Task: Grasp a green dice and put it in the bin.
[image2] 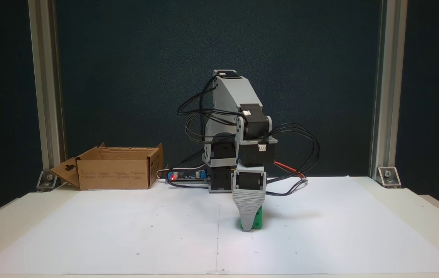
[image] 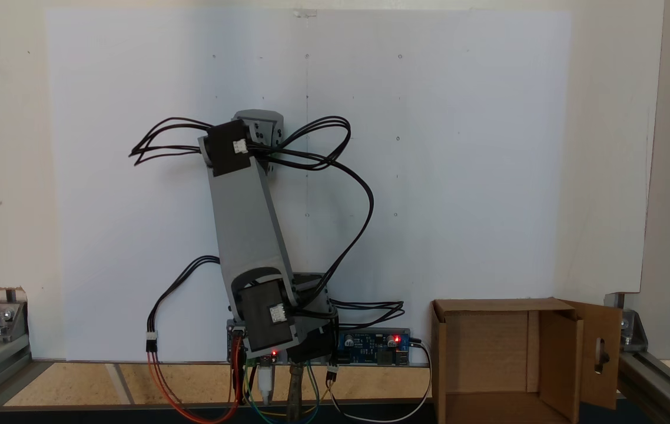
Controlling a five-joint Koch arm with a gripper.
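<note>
The green dice (image2: 258,221) sits on the white paper in front of the arm's base, mid-table in a fixed view. My gripper (image2: 248,226) points straight down over it, tip at the paper. The ribbed grey front jaw covers most of the dice, and green shows on both sides of it. The second jaw is hidden behind the first, so whether the jaws are closed on the dice cannot be made out. The bin (image2: 115,178), a brown cardboard box with flaps, stands at the back left, far from the gripper. In the other fixed view the bin (image: 488,347) is at the lower right, open, with a slotted flap.
A blue controller board (image2: 185,175) with red lights lies beside the arm's base, between base and bin. Black cables (image2: 300,170) loop out to the right of the arm. Aluminium frame posts (image2: 381,116) stand at the table's back corners. White paper (image2: 127,231) covers the table.
</note>
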